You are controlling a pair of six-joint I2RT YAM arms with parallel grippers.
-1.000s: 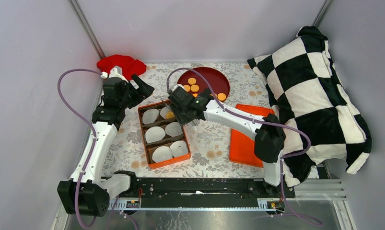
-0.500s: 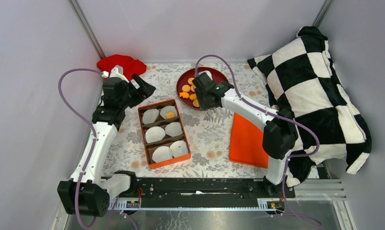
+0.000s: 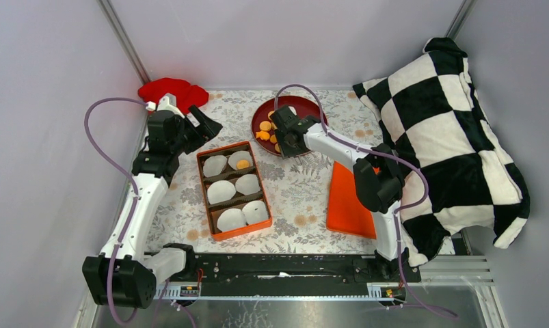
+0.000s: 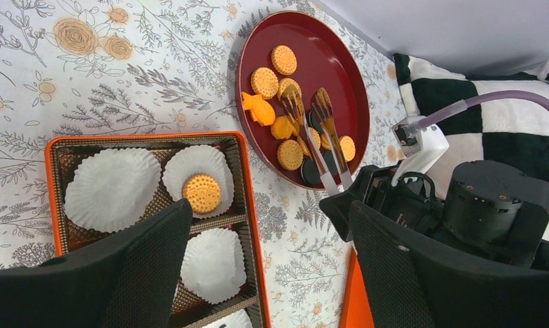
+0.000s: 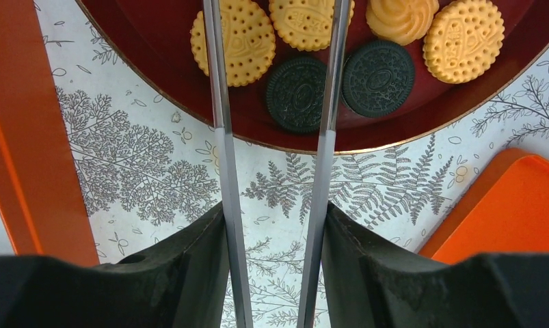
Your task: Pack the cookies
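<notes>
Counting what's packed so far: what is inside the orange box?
The box holds white paper cups; one cookie lies in one cup. The left pincer's fingers hide the near cups here.

Top external: high behind the arm bases, looking down over the whole table. Left wrist: oblique, mid-distance, red plate [image 4: 340, 75] upper centre, orange box [image 4: 247, 198] lower left. Right wrist: close, looking straight down; same plate [image 5: 155, 75] along top edge.

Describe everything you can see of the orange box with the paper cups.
The orange box is a shallow rectangular tray with dark dividers making three rows. It lies flat on the flowered tablecloth, left of the red plate. Six white paper cups fill it in pairs; only one holds a cookie. No gripper touches it.
</notes>
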